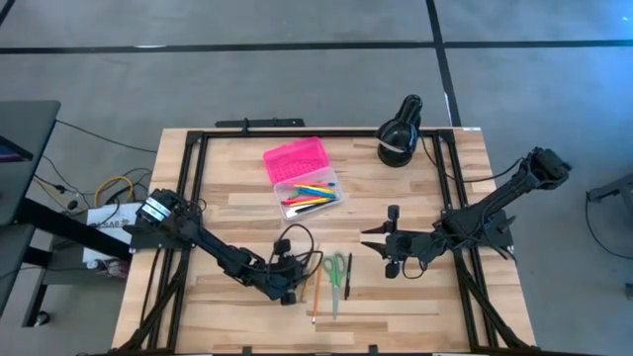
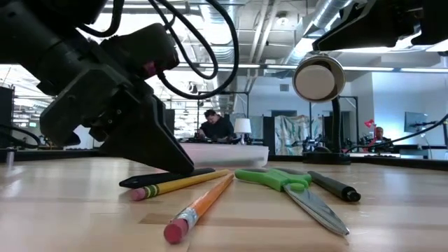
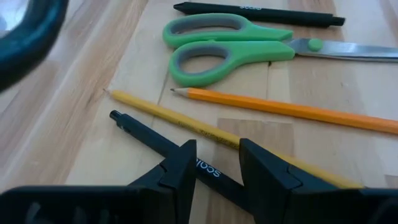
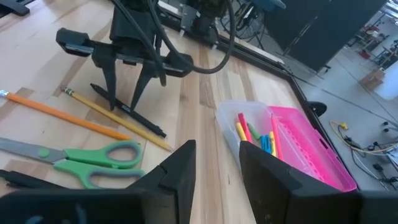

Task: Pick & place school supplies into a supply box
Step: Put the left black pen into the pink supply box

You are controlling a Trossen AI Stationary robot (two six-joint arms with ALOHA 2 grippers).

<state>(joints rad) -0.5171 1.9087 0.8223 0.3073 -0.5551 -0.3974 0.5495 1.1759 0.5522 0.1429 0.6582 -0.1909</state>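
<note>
On the table's near middle lie green-handled scissors (image 1: pixel 335 269), an orange pencil (image 3: pixel 280 107), a yellow pencil (image 3: pixel 168 115) and two black pens. My left gripper (image 3: pixel 217 168) is open and reaches down to one black pen (image 3: pixel 149 140). One finger stands on each side of the pen's middle, tips close to the wood. The supply box (image 1: pixel 309 195) stands open farther back, its pink lid (image 1: pixel 295 158) laid flat and coloured pens in its clear base (image 4: pixel 249 130). My right gripper (image 1: pixel 374 238) hangs open above the table right of the scissors, with nothing in it.
A black rounded object with a white band (image 1: pixel 399 133) stands at the far right of the table. The second black pen (image 3: pixel 255 14) lies just right of the scissors (image 3: pixel 217 43). Black frame rails (image 1: pixel 198 188) run along the table's sides. Bare wood lies at the near left.
</note>
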